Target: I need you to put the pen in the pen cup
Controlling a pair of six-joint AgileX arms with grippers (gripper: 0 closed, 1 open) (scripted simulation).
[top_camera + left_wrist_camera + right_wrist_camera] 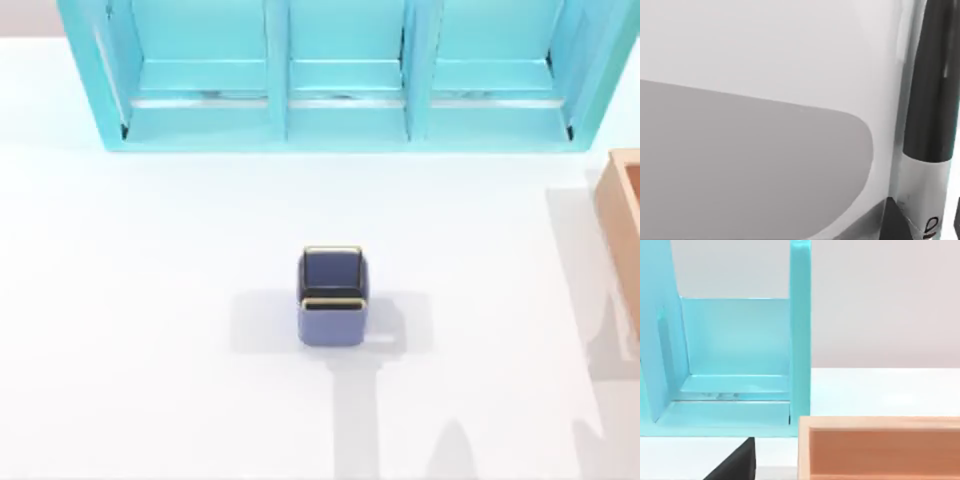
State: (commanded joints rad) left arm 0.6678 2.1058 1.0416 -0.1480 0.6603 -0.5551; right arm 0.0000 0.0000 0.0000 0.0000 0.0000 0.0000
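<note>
1. standing upright near the middle of the white table [150, 300] is the pen cup [333, 312], periwinkle blue with a thin gold rim and a dark inside, seen from the top view.
2. behind it, along the far edge, runs a large turquoise shelf unit [340, 110] with three open compartments side by side; the cup is well apart from it.
3. at the table's right edge sits a light wooden box [625, 230], also well apart from the cup.
4. soft grey shadows fall on the table beside the cup and along the near edge.
5. in the left wrist view a long round barrel, black above and silvery below with a small dark mark near its end, looks like the pen [930, 100]; it sits very close to the camera, above the white table [765, 40] and a broad grey shadow [740, 165].
6. a dark wedge of the left gripper [892, 222] lies just beside the pen's silvery part; i cannot tell whether that claw is wide, narrow or holding the pen.
7. in the right wrist view the end compartment of the shelf unit [735, 340] stands on the table, with the wooden box [880, 450] nearer the camera and just beside the shelf's end post.
8. a dark wedge of the right gripper [735, 465] pokes in next to the box wall; how that claw is set i cannot tell either.
</note>
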